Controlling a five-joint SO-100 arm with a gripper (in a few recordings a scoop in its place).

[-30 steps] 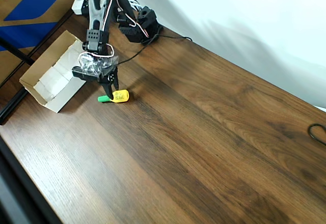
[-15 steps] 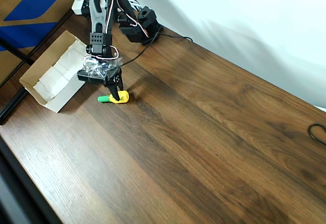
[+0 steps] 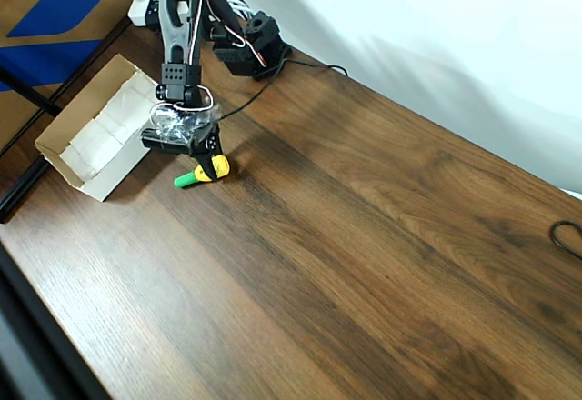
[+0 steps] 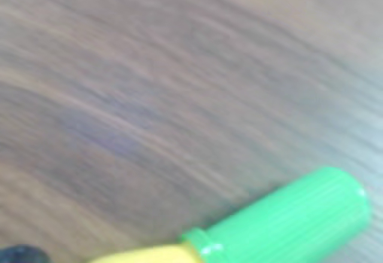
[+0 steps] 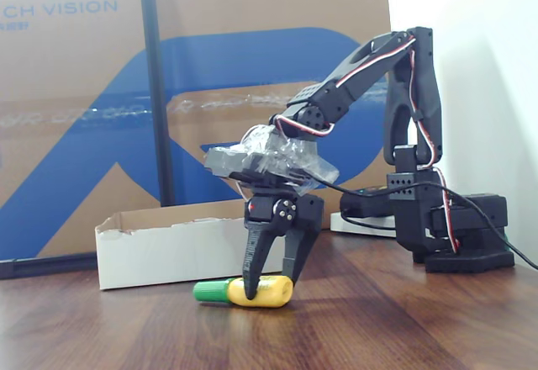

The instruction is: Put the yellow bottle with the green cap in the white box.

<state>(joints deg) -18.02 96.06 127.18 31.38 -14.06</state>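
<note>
Low at centre-left of the fixed view, my gripper [image 5: 271, 284] straddles the yellow bottle with the green cap [image 5: 244, 291], jaws apart, lined up to clamp it for the white box [image 5: 160, 251] just behind.

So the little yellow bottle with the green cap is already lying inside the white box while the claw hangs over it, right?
Not quite. The yellow bottle with the green cap lies on the wooden table, beside the white box, as the overhead view shows. The gripper does straddle it.

surface: dark wood table [image 3: 382, 264] | on it: yellow bottle [image 3: 216, 169], white box [image 3: 82, 145], arm base [image 5: 458, 256]
</note>
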